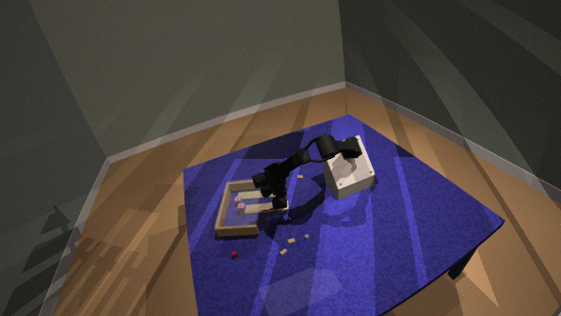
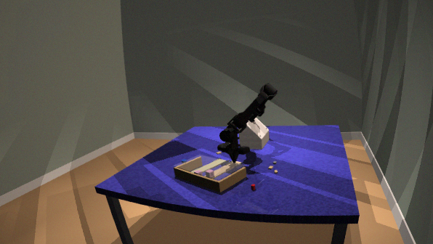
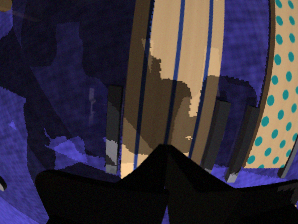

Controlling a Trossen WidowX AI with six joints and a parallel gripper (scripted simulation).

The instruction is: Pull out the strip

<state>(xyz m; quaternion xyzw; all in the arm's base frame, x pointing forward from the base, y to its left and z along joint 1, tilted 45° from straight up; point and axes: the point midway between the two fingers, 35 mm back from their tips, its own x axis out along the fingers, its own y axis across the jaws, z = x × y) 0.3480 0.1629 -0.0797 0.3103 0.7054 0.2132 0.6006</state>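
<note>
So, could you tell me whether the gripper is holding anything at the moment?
Nothing is held: the gripper is shut on itself, its tip down at the strips' open end.

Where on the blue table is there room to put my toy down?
The big stretch of blue mat right of the white base block shows nothing on it. It is crowded around the wooden tray, where the shut gripper presses down, and near the small tan bits and red cube.

no text, number or brand can be read in any view. the two pink cubes [image 1: 240, 204] in the wooden tray [image 1: 221, 221] are too small for a label to be made out. the wrist view shows a teal dot pattern [image 3: 282, 83], not writing.
</note>
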